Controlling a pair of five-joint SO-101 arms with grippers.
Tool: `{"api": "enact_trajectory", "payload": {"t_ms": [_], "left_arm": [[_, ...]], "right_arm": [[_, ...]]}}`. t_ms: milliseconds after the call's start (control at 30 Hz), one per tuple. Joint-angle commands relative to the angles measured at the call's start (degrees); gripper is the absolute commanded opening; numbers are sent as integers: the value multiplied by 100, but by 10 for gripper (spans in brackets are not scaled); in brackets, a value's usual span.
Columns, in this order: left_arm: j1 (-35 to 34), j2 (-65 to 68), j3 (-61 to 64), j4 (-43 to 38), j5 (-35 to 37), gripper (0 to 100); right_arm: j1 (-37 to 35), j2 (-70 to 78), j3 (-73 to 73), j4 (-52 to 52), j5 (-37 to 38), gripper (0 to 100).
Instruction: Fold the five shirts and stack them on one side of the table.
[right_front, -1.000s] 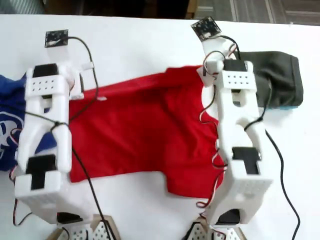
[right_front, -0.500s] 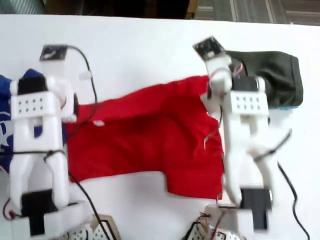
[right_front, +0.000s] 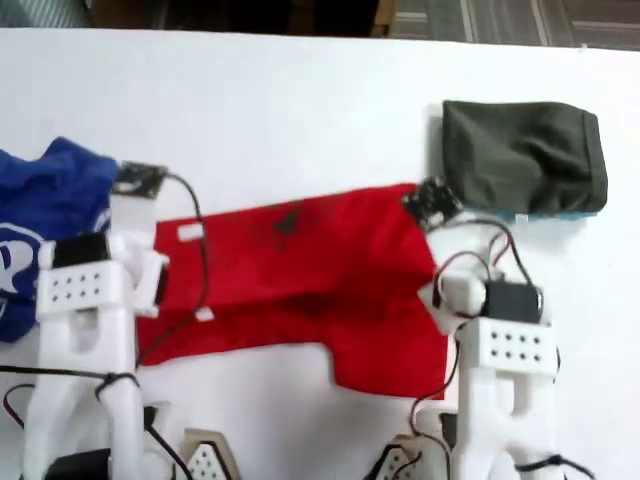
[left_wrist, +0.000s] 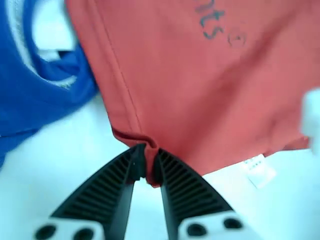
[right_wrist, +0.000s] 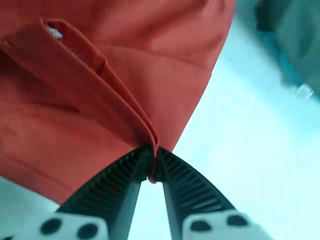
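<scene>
The red shirt (right_front: 300, 270) lies spread across the middle of the tabletop (right_front: 300, 90), between the two arms. Its near edge is uneven, hanging lower toward the right arm (right_front: 510, 345). A small white tag (right_front: 190, 232) shows on the cloth near the left arm (right_front: 90, 290).

In the left wrist view, the left jaws are clenched on a small fold at the hem of the red shirt (left_wrist: 200, 90). The cloth is pinched between the ribbed black pads (left_wrist: 117, 182), and their tips meet. Dark lettering (left_wrist: 215, 22) is printed on the cloth beyond the grasp. A white tag (left_wrist: 258, 167) sits at the shirt's edge close by.

In the right wrist view, the right jaws are clenched on a doubled edge of the red shirt (right_wrist: 100, 75), where a seam fold runs into the grasp.

A blue shirt (right_front: 40, 215) lies crumpled at the left edge of the tabletop, touching the red shirt's left end. A dark folded shirt (right_front: 520, 155) rests at the far right, just beyond the red shirt's upper right corner. It lies on top of something teal (right_front: 560, 214).
</scene>
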Motion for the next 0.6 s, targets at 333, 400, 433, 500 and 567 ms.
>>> {"api": "enact_trajectory", "payload": {"t_ms": [333, 400, 433, 500, 567], "left_arm": [[-35, -158, 1244, -1002, -62, 25], [-35, -185, 1226, -967, -62, 25], [-35, -202, 1209, -958, -62, 25], [-35, -202, 1095, -879, -62, 25], [-35, -202, 892, -624, -62, 25]], "right_arm": [[224, -910, 1389, 48, 571, 20], [268, -1068, 1407, 84, 571, 20], [268, -1191, 1371, 84, 571, 20], [233, -1446, 1213, 180, 571, 20], [224, -1596, 923, 453, 571, 20]]}}
